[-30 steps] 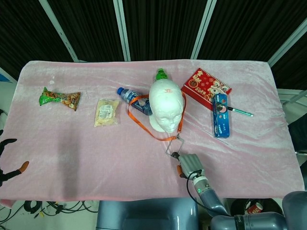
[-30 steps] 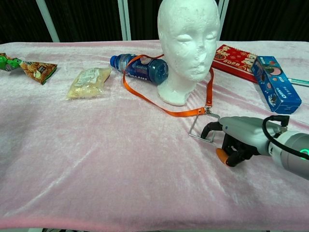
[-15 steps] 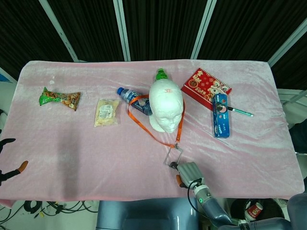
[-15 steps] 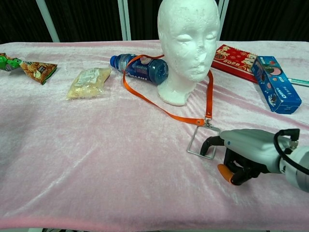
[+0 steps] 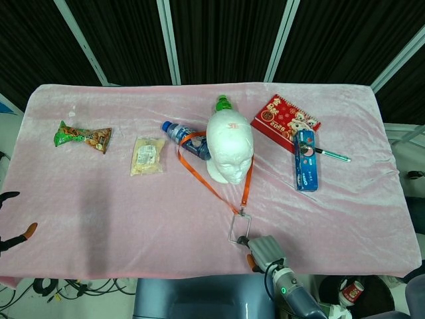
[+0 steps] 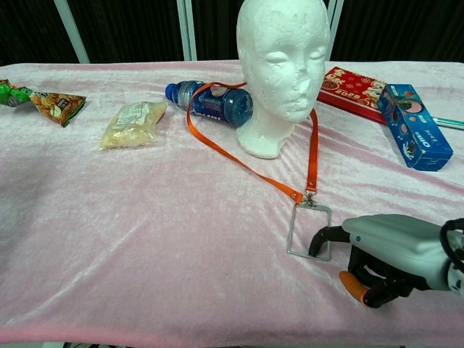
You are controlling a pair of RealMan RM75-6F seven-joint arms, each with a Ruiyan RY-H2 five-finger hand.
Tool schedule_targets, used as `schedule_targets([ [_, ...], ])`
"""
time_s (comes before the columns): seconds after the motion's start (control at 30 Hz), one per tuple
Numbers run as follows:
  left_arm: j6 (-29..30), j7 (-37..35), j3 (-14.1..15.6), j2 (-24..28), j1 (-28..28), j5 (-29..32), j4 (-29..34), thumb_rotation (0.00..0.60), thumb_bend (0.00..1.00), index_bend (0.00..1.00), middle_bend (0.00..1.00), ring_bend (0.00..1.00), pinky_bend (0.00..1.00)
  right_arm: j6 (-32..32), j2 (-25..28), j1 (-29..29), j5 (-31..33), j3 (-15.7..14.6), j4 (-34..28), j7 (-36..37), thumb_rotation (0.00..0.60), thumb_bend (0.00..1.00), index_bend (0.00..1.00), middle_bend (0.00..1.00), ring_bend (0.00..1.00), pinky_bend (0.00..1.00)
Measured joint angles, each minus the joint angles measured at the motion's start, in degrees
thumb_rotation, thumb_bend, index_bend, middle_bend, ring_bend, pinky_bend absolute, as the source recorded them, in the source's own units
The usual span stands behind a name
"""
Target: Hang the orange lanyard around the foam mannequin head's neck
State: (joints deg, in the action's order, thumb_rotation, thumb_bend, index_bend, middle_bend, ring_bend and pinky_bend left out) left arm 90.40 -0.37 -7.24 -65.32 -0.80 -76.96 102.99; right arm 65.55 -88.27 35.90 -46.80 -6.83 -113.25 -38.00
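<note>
Orange lanyard loops the mannequin head; right hand fingers touch its badge holder.

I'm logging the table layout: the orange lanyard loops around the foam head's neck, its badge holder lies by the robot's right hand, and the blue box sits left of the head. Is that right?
Not quite. The blue box sits right of the foam mannequin head, next to the red booklet, as the chest view shows. The orange lanyard and badge holder by the right robot hand are as you said.

Orange lanyard looped round upright (white) foam head.
</note>
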Motion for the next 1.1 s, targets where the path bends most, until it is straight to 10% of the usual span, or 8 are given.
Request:
schedule_targets([
  [0.33,0.20,0.49,-0.22,-0.26,0.11,0.12,-0.04,0.600,0.18,0.26,0.05,0.00,0.00,0.67,1.53,-2.09,-3.96,-1.39,-1.95,1.91,0.600,0.54,0.23,0.91,0.92,0.91],
  [0.77,-0.27,0.77,-0.52,-0.20,0.11,0.75,-0.11,0.600,0.18,0.26,0.05,0.00,0.00,-0.54,8.68,-2.97,-4.65,4.02,-3.71,11.97,0.600,0.33,0.06,0.82,0.87,0.83],
  [1.1,-1.32,1.61,0.20,0.97,0.15,0.64,0.77,0.600,0.18,0.26,0.04,0.00,0.00,2.67,26.54,-8.55,-5.87,6.09,-3.70,22.02,0.600,0.21,0.06,0.25,0.37,0.34],
])
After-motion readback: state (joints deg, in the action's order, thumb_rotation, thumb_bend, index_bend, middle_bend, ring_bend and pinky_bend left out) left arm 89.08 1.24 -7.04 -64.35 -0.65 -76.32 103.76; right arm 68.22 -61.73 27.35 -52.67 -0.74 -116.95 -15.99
